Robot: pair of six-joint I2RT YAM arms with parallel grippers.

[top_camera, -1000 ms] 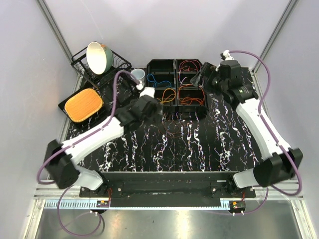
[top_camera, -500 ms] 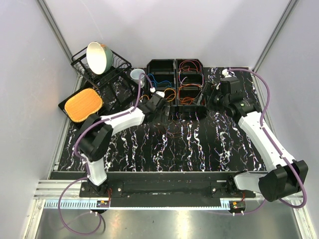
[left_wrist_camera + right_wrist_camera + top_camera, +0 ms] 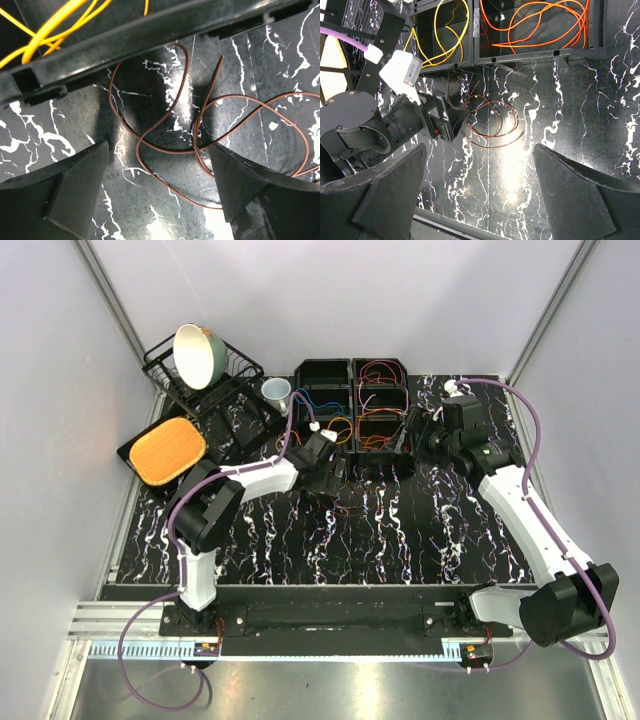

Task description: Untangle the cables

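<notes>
black marbled table carries a loose maroon cable tangle just in front of the bins. left gripper hangs close over it, jaws wide apart, loops lying between them. right gripper gapes too, higher up, empty.

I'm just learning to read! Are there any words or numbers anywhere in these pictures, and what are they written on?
No word, number or sign can be read in any view.
White box: small label, print too tiny to read.
Small orange tag at the near edge: too small to read, if it carries writing at all.
</notes>
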